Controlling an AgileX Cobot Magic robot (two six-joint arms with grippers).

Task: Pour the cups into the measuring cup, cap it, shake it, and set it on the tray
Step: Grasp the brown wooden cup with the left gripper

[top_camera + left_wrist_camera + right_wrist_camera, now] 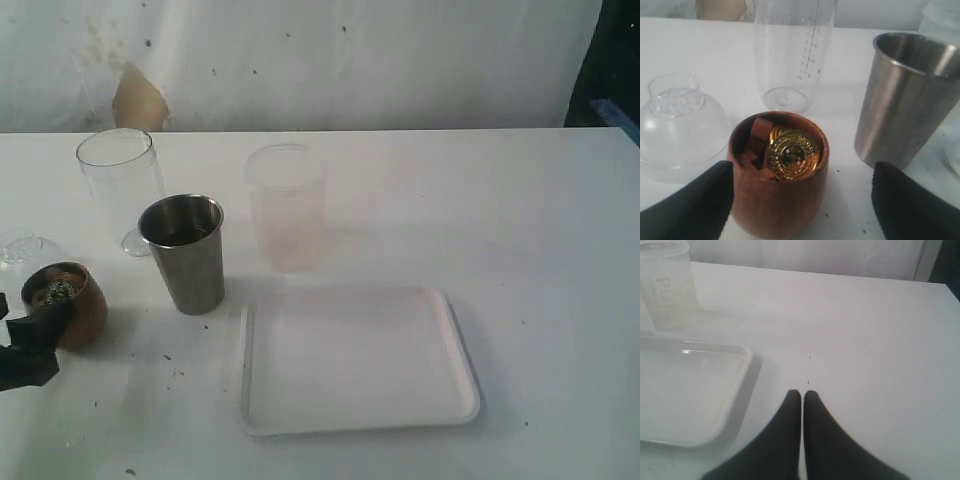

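Brown squat wooden cup (777, 210), near left, coin-filled, likely weighty: grip mid-body. Left gripper (802, 175) straddles it wide; right gripper (802, 397) pinched together, empty.

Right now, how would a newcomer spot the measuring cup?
From the white tray, look left and back. The measuring cup stands behind the steel tumbler, leftmost of the tall cups. Unlike the frosted cup, it is clear, with graduation marks.

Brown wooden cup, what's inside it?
The brown cup holds gold coins and reddish wooden blocks near its rim; whatever lies beneath them is covered.
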